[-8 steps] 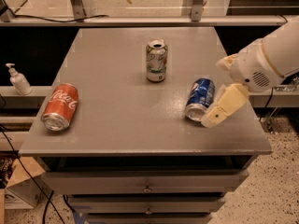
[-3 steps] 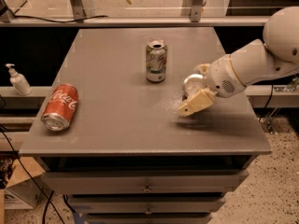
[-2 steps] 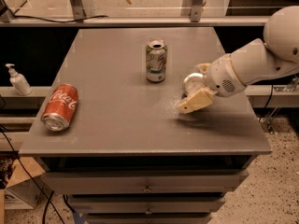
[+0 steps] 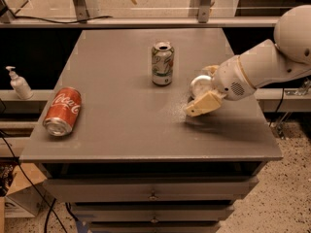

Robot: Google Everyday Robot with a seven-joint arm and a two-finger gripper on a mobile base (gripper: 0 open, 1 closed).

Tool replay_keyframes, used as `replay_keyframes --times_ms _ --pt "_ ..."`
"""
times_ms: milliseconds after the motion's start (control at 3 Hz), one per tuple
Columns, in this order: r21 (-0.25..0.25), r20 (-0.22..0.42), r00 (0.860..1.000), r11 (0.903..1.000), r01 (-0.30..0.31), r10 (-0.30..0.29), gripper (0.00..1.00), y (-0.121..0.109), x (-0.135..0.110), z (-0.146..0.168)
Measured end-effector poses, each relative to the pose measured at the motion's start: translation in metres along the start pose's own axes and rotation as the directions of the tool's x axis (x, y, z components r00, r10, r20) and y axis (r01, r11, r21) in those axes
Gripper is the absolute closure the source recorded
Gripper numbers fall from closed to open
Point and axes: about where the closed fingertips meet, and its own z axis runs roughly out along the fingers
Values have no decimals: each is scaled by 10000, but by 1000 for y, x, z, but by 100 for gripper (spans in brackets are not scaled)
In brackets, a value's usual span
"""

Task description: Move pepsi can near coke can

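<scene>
The coke can is red-orange with white script and lies on its side at the table's left front. My gripper is at the right middle of the table, low over the surface. It is closed around the pepsi can. Only the can's round silver end shows between the tan fingers; its blue body is hidden by the gripper. The pepsi can is far to the right of the coke can.
A white and green can stands upright at the table's middle back, just left of the gripper. The grey table has drawers below. A soap bottle stands on a ledge at the left. The table's right edge is close behind the arm.
My gripper has moved left from beside the lying pepsi can and closed over it, so the blue body is now covered. Over the last second nothing has moved.
</scene>
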Motion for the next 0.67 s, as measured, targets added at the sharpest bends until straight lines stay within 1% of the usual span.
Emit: replay_keyframes --times_ms 333,667 --pt "-259 1190 9892 9957 889 -853 100 16 -45 -10" --pt "-585 2363 9598 9837 1700 -1518 85 36 -89 -12"
